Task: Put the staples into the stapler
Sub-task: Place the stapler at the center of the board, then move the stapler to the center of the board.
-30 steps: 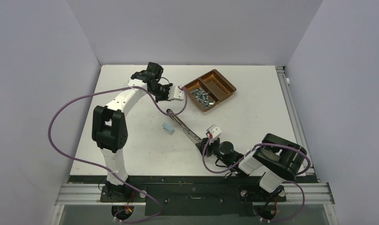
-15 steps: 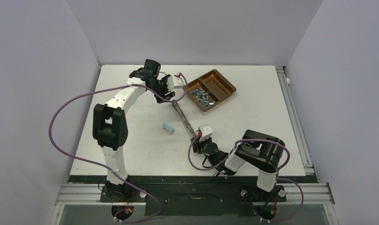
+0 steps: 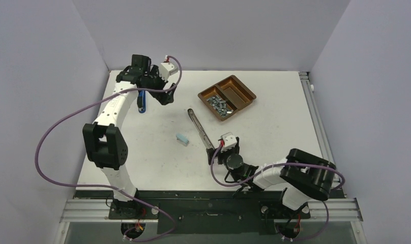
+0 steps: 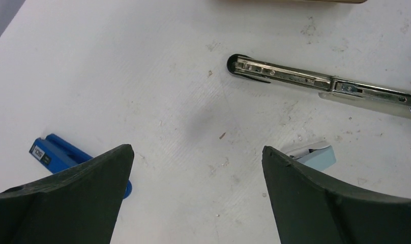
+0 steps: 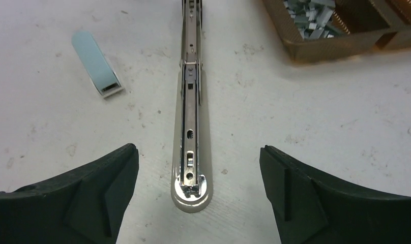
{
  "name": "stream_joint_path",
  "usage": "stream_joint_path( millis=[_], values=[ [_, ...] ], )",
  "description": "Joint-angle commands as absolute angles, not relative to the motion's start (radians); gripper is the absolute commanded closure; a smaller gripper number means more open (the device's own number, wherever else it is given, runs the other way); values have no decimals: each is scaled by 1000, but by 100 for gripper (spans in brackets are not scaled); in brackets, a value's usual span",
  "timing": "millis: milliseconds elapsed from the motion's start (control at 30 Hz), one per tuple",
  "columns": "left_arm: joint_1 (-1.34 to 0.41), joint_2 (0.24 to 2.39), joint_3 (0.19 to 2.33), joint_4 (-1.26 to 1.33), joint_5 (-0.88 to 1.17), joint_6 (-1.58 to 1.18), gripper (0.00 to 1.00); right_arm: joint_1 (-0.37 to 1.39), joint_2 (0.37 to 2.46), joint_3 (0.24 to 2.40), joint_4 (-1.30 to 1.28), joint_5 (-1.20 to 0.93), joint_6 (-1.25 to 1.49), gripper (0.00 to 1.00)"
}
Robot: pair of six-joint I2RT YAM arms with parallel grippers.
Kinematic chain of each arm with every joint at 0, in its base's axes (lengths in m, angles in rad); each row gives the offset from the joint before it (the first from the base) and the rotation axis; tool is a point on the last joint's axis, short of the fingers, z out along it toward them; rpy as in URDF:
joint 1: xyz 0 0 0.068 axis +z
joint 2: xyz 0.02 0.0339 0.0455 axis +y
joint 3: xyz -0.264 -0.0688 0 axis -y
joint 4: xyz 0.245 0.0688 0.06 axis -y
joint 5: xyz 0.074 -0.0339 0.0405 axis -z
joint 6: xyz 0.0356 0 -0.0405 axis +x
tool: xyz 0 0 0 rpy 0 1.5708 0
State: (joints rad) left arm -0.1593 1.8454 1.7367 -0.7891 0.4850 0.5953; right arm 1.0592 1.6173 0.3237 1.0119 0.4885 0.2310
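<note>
The stapler (image 3: 200, 129) lies opened flat on the white table, its metal channel facing up; it also shows in both wrist views (image 4: 320, 84) (image 5: 192, 127). The silvery staples (image 3: 218, 105) (image 5: 307, 15) are heaped in one compartment of a brown tray (image 3: 244, 91). My right gripper (image 3: 221, 151) (image 5: 198, 148) is open, its fingers straddling the stapler's near end without touching it. Far back on the left, my left gripper (image 3: 162, 97) (image 4: 197, 149) hangs open and empty over bare table, away from the stapler's far tip.
A small pale blue-green box (image 3: 182, 138) (image 5: 96, 63) (image 4: 315, 155) lies left of the stapler. A blue plastic piece (image 3: 142, 100) (image 4: 56, 155) rests at the back left, near the left gripper. The brown tray's wall (image 5: 341, 48) stands to the right of the stapler's far end.
Both grippers opened. The left arm swung back and left, away from the tray and the stapler's tip, uncovering the blue piece. The stapler turned slightly and now lies straighter in front of the right gripper.
</note>
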Motion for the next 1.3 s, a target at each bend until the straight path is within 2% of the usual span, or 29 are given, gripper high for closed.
stream_joint_path(
  millis=[0, 133, 367, 467, 667, 967, 1167, 1267],
  values=[
    [-127, 1844, 1788, -724, 301, 415, 4, 1057, 1464, 372, 833, 469, 210, 12],
    [-94, 1950, 1918, -706, 58, 284, 4, 1073, 1385, 406, 762, 480, 185, 11],
    [-35, 2202, 2231, -835, -162, 91, 3, 1109, 1357, 447, 717, 512, 194, 12],
    [-35, 2227, 2206, -823, -199, 75, 16, 1121, 1346, 448, 705, 530, 210, 15],
    [-32, 2302, 2192, -901, -222, 54, 35, 1125, 1325, 436, 685, 550, 239, 20],
    [-21, 2299, 2057, -859, -203, 23, 50, 1126, 1318, 431, 670, 560, 265, 25],
    [-14, 2266, 1991, -802, -205, 25, 76, 1124, 1311, 428, 669, 559, 274, 32],
    [-15, 2243, 1960, -799, -183, 25, 85, 1122, 1310, 428, 666, 555, 274, 34]
  ],
)
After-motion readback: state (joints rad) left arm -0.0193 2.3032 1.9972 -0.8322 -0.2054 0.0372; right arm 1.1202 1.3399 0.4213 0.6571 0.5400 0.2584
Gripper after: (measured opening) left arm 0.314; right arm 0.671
